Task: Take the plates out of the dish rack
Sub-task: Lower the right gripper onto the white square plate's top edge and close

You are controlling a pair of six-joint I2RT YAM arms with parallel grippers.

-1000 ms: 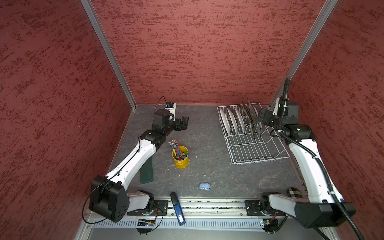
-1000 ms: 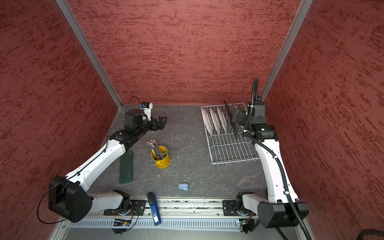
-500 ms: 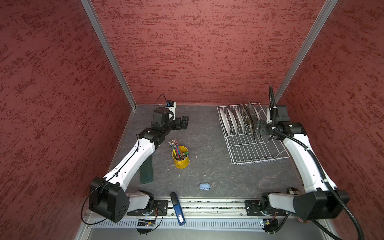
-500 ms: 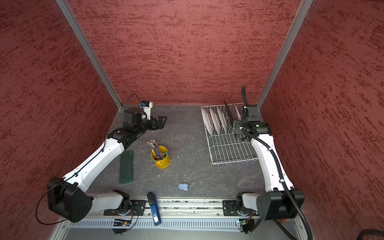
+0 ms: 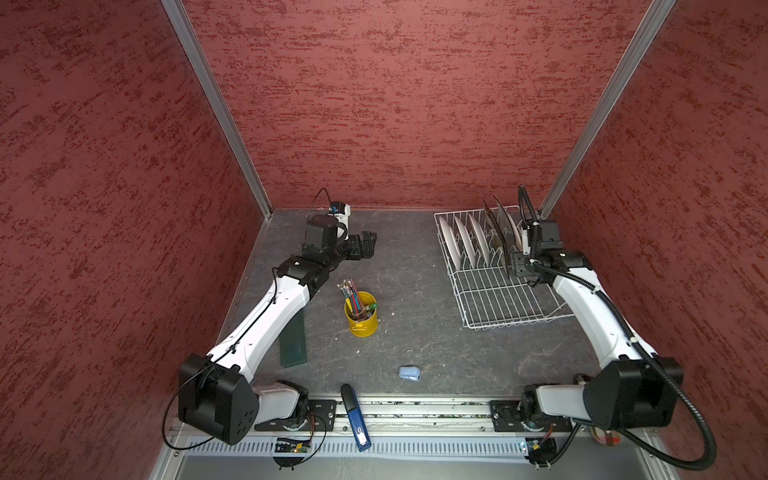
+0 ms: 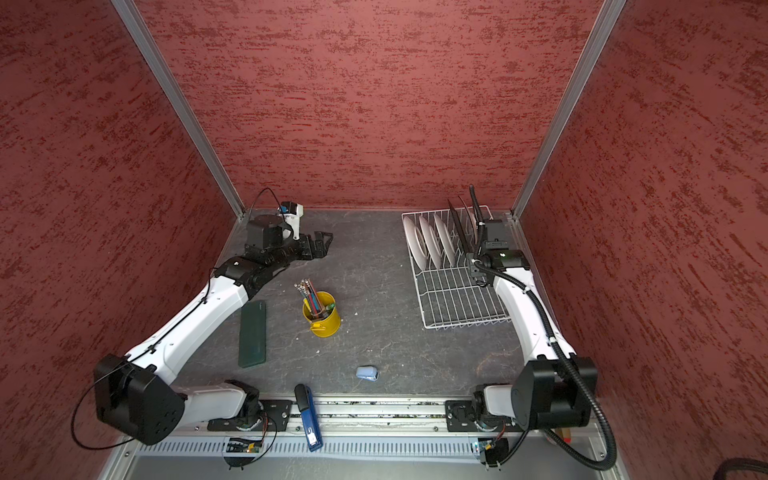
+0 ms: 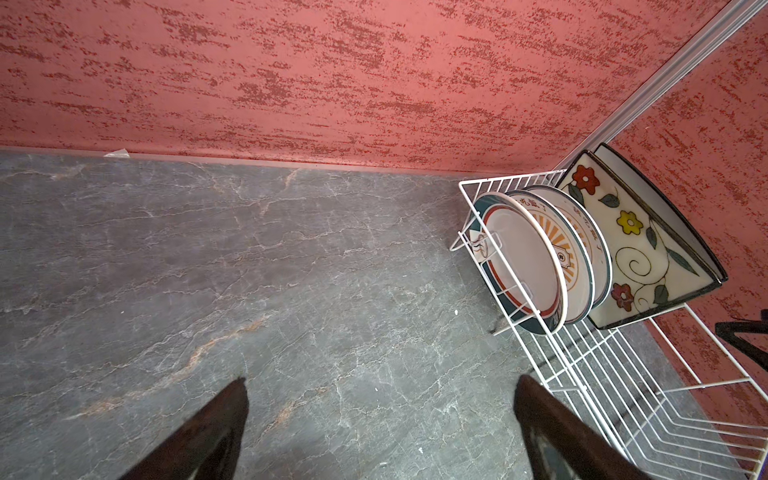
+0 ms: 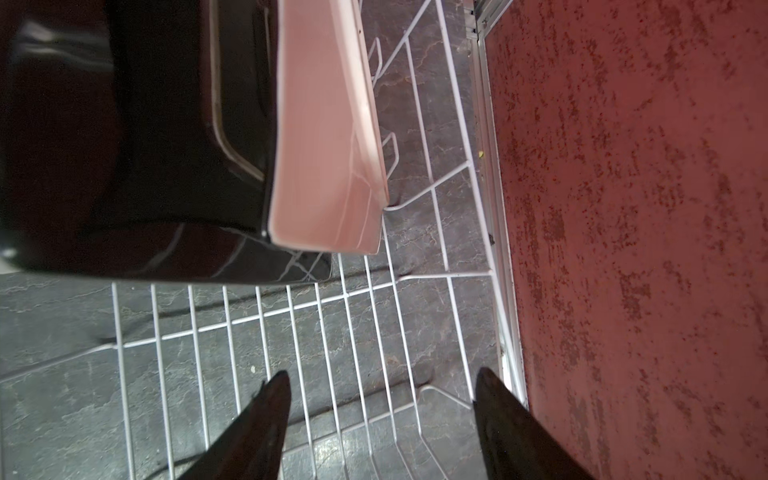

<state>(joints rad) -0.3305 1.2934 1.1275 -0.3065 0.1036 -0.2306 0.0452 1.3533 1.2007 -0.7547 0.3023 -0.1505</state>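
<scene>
Every plate in view stands in the dish rack (image 5: 517, 322), which sits at the far right of the surface (image 5: 415, 266). Three round plates (image 5: 461, 245) stand on edge in its far-left slots, and two square plates (image 5: 502, 226) lean just to their right. The right tool (image 8: 380, 378) hangs low over the rack's empty wires, just beside the near edge of the square plates. Its jaws are moderately apart with nothing between them. The step in hand looks like a grasp on a square plate. To do it well, the tool should straddle one plate's rim alone, one finger on each face. It should then close firmly and lift straight up along the prongs, so that it catches neither the wires nor the neighbouring plate. The left tool (image 7: 382, 380) hangs wide and empty, well to the left of the rack and facing it. Compared with a second ago, the right wrist has dropped from above the plates' tops to beside them, while the left arm has barely shifted.
</scene>
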